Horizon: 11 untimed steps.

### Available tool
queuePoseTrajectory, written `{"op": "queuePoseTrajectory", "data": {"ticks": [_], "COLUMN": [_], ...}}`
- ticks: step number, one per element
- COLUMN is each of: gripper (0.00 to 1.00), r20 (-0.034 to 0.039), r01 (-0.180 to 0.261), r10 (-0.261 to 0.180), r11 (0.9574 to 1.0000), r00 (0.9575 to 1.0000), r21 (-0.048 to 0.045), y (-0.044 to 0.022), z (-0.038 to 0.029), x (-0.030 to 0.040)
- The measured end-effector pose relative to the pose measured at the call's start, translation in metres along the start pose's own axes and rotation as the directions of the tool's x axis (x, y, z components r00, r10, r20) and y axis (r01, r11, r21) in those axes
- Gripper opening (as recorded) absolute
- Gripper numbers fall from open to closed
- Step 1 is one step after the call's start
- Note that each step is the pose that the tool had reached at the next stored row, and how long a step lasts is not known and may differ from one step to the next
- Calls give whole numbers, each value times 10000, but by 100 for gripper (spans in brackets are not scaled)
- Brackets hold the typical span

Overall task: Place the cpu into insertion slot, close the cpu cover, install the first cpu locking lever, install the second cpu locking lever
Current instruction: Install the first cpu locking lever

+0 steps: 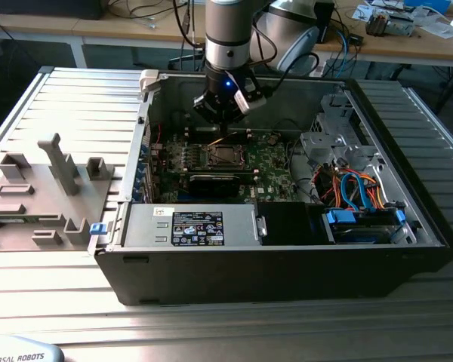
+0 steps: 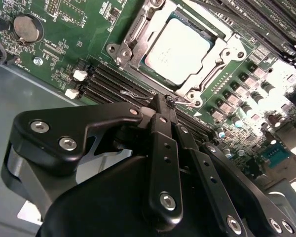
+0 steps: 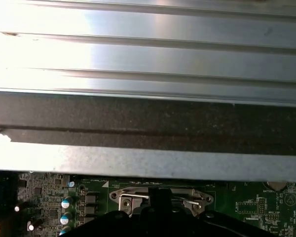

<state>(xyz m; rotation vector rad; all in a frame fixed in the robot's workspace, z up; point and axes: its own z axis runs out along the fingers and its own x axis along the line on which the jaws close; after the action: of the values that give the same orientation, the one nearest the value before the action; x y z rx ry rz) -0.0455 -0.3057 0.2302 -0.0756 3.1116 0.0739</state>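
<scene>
The cpu (image 2: 177, 49) sat flat in the insertion slot (image 2: 138, 22), its pale grey top showing through the window of the cpu cover (image 2: 214, 57), which lay closed down over it. In the exterior view the same socket (image 1: 223, 157) appeared near the middle of the green board (image 1: 275, 170) inside the open computer case (image 1: 287, 271).

The hand (image 2: 164, 106) hung just beside one edge of the socket, its black fingers (image 2: 163, 143) brought tightly together with no gap between them. A thin wire lever (image 2: 180, 101) ran along that edge right at the fingertips; it seemed to touch them, though the contact was hard to make out. In the first wrist view the fingertips (image 3: 160, 200) stood against the silver frame (image 3: 160, 195) of the socket.

The memory slots (image 2: 113, 81) lay next to the socket, and a round coin battery (image 2: 27, 27) sat further off on the board. In the exterior view the arm (image 1: 228, 38) reached straight down into the case, which rested on a ribbed metal worktop (image 1: 75, 98). A grey fixture tray (image 1: 45, 188) lay on the worktop at the exterior view's left, and bundled blue and orange cables (image 1: 355, 188) filled the case's corner at the exterior view's right.
</scene>
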Motion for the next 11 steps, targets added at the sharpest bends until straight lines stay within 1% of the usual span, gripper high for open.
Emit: {"op": "queuePoseTrajectory", "data": {"ticks": [5,11], "gripper": [11,11], "r20": [-2,-2], "r01": [49,59], "r10": [-49,-59], "r11": [10000,10000], "r00": [10000,10000], "r21": [-9,-10], "y": [10,14], "z": [34,94], "x": [0,-11]}}
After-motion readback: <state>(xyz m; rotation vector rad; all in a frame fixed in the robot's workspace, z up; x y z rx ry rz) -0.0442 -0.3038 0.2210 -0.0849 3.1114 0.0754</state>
